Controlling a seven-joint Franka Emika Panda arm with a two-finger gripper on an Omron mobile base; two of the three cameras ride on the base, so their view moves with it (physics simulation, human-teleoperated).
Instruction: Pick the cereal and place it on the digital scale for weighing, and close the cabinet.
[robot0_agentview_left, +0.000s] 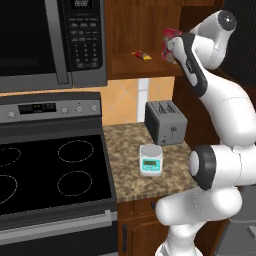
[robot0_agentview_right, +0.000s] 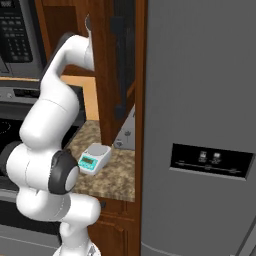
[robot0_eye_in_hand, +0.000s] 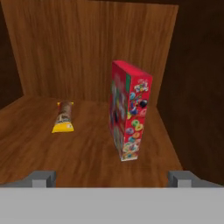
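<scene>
The gripper (robot0_eye_in_hand: 112, 178) stood wide open and empty before the cereal (robot0_eye_in_hand: 129, 114), upright toward the cabinet (robot0_eye_in_hand: 87, 48) shelf's right edge. Nothing was done yet — the digital scale (robot0_agentview_left: 151, 160) waited bare near the worktop's front edge, door open.

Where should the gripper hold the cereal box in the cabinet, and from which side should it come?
Probably across the two broad faces, around mid-height. The cereal stands upright on the shelf of the cabinet, its narrow edge turned toward the hand, so the thin dimension fits between the open gripper fingers. Approach straight in from the open front. The yellow packet lies apart, out of the path.
</scene>
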